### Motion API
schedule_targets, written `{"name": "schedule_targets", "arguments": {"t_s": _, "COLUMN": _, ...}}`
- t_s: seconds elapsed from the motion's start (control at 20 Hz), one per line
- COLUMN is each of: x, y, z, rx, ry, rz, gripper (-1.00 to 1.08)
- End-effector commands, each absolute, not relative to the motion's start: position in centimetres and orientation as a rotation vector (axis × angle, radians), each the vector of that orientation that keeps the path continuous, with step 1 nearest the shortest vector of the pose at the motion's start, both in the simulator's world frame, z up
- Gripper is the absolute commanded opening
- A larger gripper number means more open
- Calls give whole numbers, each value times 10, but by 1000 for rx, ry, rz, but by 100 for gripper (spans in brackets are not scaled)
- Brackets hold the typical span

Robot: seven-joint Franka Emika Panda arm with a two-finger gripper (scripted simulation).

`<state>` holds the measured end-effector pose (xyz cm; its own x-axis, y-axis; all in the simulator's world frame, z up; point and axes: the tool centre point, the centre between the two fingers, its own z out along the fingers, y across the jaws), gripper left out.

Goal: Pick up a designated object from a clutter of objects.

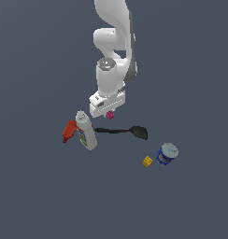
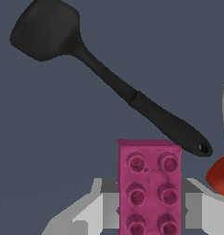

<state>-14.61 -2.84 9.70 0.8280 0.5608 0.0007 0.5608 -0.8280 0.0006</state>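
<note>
One pink brick [image 2: 149, 188], two bottles [image 1: 87, 130]

Flat, even, fairly dim simulated lighting, with no clear cast shadows or glare; both renders sharp, undistorted.

The exterior view looks down steeply from high up and well back, taking in the white arm and every item on the dark grey tabletop [image 1: 36, 196]. The wrist view sits very close above the surface, facing down past the pincer [image 2: 150, 209]. Both views share the black plastic spatula [image 1: 123, 131] [image 2: 109, 80], the studded magenta toy brick [image 1: 110, 115] [image 2: 149, 188] and the red bottle [image 1: 69, 131] [image 2: 220, 176] (only an edge shows at the wrist).
</note>
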Motion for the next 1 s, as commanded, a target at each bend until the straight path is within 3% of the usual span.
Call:
{"name": "schedule_targets", "arguments": {"t_s": 0.0, "x": -142, "y": -25, "z": 116, "rx": 3003, "ry": 921, "rz": 1, "gripper": -100}}
{"name": "schedule_targets", "arguments": {"t_s": 0.95, "x": -107, "y": 4, "z": 270, "rx": 3002, "ry": 922, "rz": 0, "gripper": -100}}
